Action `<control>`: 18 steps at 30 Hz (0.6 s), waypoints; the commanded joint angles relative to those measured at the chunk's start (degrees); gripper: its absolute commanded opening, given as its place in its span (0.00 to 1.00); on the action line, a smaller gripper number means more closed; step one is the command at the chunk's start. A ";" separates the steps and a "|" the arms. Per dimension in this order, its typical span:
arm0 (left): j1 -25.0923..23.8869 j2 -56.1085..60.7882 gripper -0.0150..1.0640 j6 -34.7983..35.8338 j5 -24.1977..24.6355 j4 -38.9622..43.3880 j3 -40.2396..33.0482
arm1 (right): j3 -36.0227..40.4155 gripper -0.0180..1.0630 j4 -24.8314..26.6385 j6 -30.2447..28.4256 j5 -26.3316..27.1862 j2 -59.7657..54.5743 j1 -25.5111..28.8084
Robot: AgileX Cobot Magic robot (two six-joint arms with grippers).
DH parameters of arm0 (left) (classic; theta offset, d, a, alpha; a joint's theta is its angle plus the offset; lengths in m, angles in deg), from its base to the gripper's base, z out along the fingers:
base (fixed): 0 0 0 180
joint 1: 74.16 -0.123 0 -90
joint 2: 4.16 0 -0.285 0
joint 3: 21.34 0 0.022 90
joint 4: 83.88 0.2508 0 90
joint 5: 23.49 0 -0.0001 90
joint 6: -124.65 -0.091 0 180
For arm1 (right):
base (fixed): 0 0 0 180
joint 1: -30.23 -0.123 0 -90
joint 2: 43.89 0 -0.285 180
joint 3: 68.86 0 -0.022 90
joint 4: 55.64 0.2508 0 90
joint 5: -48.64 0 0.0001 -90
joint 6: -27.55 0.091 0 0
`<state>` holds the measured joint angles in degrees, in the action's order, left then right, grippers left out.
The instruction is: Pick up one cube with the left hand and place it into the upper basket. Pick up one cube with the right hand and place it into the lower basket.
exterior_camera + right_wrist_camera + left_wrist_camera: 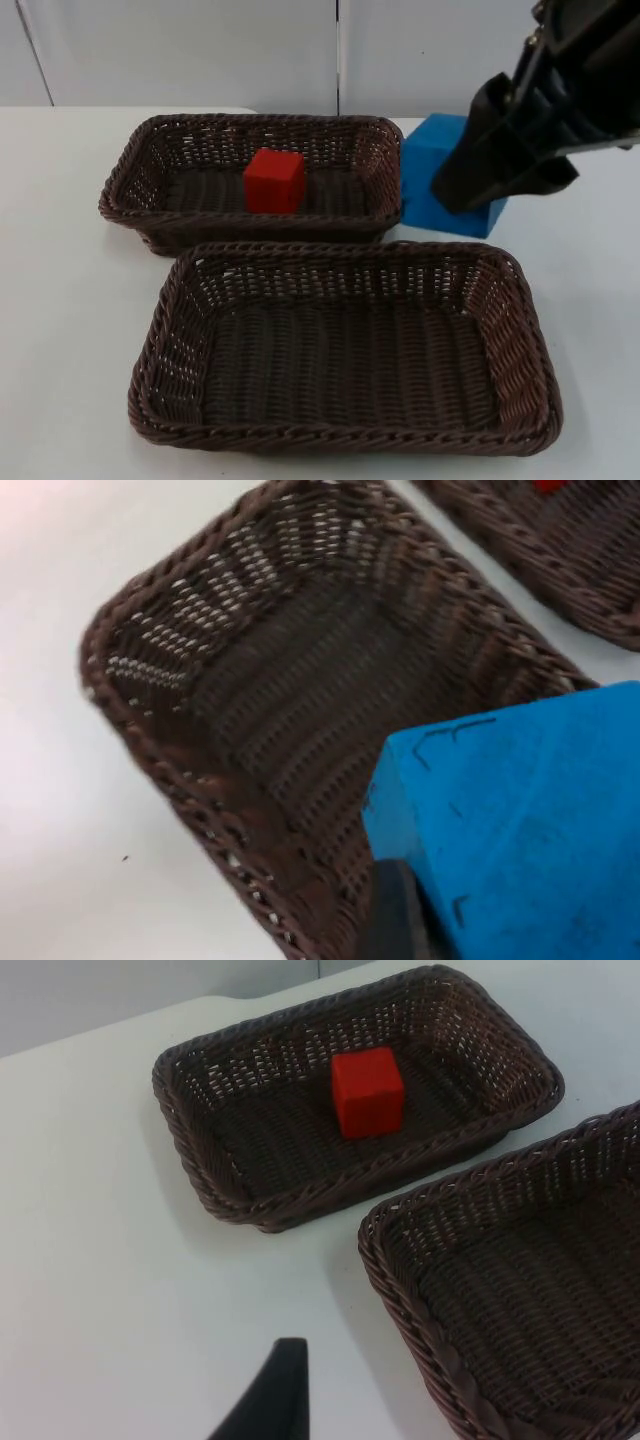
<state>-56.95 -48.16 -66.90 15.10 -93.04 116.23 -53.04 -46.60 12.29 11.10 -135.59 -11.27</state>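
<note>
Right hand [470, 195] clamped on the blue cube [440, 165], just beside the upper basket's right end.

Its black fingers grip the blue block, which stands above the white table [60, 300] behind the far right corner of the lower dark brown woven wicker basket [345, 440]. The upper dark brown woven wicker basket [150, 225], just behind the lower one, holds the red cube [274, 181] near its middle. Left hand [270, 1400] waits over the table left of the lower basket; I cannot tell whether its fingers are apart.
</note>
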 commanded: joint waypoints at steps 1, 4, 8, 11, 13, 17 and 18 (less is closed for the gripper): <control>0.08 0.24 0.93 0.02 -0.28 -0.73 -0.22 | -0.03 0.02 0.20 -1.67 0.99 0.83 -1.17; 0.08 0.24 0.93 0.02 -0.29 -0.83 -0.22 | -0.03 0.02 0.41 -2.40 0.99 0.21 -2.26; 0.08 0.24 0.93 0.02 -0.29 -0.83 -0.22 | -0.03 0.02 0.42 -3.53 1.61 -1.13 -3.28; 0.08 0.24 0.93 0.02 -0.41 -0.95 -0.22 | -0.03 0.02 0.51 -3.82 3.75 -2.91 -3.84; 0.08 0.24 0.93 0.02 -0.41 -0.95 -0.22 | -0.03 0.02 0.51 -3.82 4.53 -3.79 -3.84; 0.08 0.24 0.93 0.02 -0.41 -0.95 -0.22 | -0.03 0.02 0.15 -3.82 7.51 -6.79 -3.84; 0.08 0.24 0.93 0.02 -0.41 -0.95 -0.22 | -0.03 0.02 0.15 -3.82 8.24 -7.63 -3.84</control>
<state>-56.95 -48.16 -66.90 15.10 -93.16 116.23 -53.04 -46.23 8.91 16.76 -141.81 -14.78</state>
